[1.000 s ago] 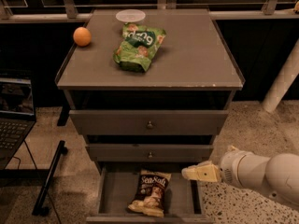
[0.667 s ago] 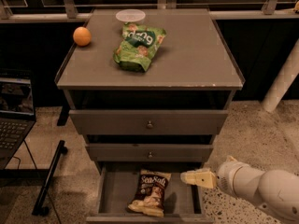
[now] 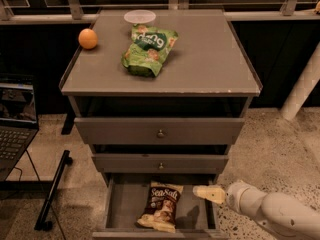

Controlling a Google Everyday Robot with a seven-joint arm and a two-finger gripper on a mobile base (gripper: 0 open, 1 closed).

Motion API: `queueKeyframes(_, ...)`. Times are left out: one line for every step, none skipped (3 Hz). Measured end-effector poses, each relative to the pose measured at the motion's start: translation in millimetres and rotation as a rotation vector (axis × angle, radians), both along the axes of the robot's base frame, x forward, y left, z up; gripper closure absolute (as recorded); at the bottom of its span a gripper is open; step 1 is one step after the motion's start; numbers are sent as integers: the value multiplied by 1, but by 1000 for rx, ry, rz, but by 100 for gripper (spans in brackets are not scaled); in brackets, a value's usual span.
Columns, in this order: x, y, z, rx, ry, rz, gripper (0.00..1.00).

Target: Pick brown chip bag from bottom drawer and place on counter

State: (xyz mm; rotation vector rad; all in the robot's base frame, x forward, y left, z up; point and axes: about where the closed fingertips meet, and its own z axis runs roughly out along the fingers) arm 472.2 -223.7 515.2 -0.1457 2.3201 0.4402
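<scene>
Gripper (image 3: pixel 200 191) over bottom drawer (image 3: pixel 122 204), just right of brown chip bag (image 3: pixel 161 206), seemingly not touching; cannot tell its opening.

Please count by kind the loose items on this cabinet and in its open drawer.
Chip bags: 2, green chip bag on the counter, brown chip bag in the bottom drawer.
Orange: 1
Clear round dish: 1
Total: 4
The gripper is at the drawer's right edge.
</scene>
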Motion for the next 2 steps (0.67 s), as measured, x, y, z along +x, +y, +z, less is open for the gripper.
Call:
queueKeyframes(12,-3,-37,65,29,-18,0)
queueKeyframes(12,-1,-44,77,36,-22,0)
